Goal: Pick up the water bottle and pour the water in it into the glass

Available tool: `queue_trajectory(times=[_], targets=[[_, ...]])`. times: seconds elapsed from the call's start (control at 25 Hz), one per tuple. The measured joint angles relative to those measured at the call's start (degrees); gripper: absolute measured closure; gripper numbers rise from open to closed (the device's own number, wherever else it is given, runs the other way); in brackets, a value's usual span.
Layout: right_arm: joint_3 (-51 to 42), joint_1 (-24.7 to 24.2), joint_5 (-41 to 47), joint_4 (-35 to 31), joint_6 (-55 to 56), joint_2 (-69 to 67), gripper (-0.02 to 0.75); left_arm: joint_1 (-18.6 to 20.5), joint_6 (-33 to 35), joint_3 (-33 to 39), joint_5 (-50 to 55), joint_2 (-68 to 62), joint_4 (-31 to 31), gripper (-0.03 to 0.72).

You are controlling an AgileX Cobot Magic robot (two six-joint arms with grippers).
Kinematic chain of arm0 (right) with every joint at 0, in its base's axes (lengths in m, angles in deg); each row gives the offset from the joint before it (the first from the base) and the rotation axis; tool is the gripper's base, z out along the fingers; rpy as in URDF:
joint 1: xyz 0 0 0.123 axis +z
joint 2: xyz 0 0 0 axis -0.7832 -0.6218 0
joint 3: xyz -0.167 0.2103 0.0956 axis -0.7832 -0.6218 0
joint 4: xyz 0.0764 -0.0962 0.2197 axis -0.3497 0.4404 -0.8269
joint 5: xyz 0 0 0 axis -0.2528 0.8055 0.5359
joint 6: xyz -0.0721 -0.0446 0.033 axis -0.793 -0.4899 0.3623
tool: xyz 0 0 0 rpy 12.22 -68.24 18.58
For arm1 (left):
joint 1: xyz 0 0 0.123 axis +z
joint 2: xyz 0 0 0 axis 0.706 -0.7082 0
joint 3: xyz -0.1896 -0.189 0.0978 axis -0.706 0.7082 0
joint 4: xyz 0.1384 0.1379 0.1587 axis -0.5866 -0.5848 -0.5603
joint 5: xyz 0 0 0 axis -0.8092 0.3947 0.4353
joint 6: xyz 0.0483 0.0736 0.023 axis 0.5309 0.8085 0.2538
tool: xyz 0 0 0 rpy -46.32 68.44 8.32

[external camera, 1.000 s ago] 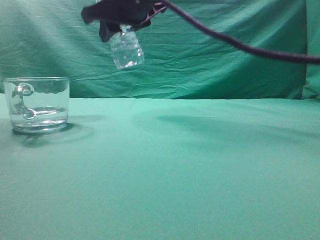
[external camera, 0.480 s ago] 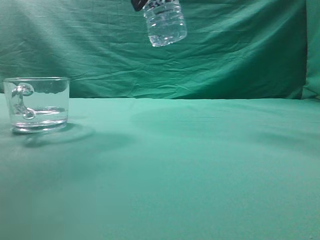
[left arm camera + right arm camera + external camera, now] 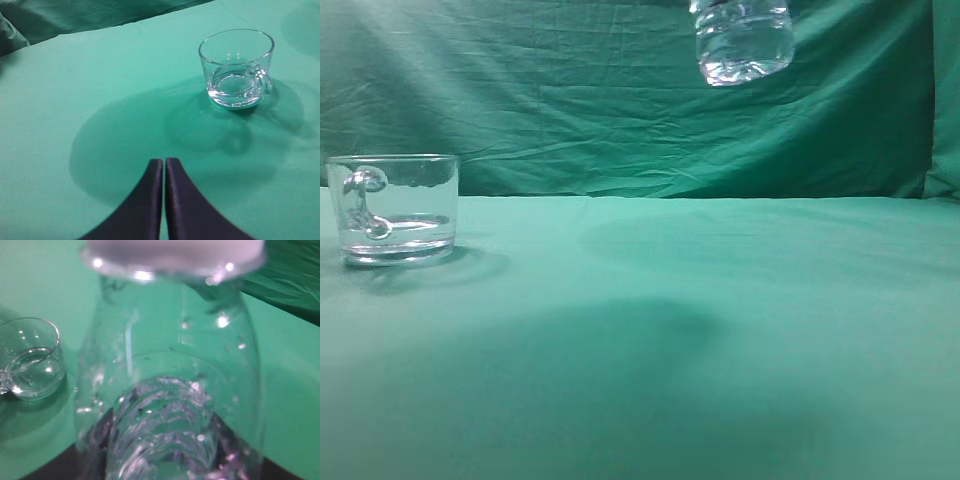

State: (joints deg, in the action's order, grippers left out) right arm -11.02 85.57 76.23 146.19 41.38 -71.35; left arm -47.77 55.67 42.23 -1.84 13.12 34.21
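The clear water bottle hangs high at the top of the exterior view, only its ribbed lower body showing, with a little water at its bottom. In the right wrist view the bottle fills the frame, held between the dark fingers of my right gripper, which is shut on it. The glass, a short clear mug with a curved handle, stands on the table at far left with some water in it; it also shows in the left wrist view and the right wrist view. My left gripper is shut and empty, short of the glass.
A green cloth covers the table and hangs as a backdrop. The arms' shadows lie on the cloth in the middle and front.
The bottle has moved right and upward, away from the glass, turning more upright. The gripper and cable have left the exterior view. The glass has not moved.
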Motion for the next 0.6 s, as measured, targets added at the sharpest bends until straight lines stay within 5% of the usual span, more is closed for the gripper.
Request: queue_trajectory(times=[0.36, 0.6], targets=[[-7.59, -17.00, -19.82, 1.61, 1.15, 2.12, 0.412, 0.00, 0.00, 0.00, 0.00, 0.00, 0.00, 0.688], [-8.91, -22.73, -21.28, 1.84, -5.33, 1.96, 0.412, 0.00, 0.00, 0.00, 0.00, 0.00, 0.00, 0.688]])
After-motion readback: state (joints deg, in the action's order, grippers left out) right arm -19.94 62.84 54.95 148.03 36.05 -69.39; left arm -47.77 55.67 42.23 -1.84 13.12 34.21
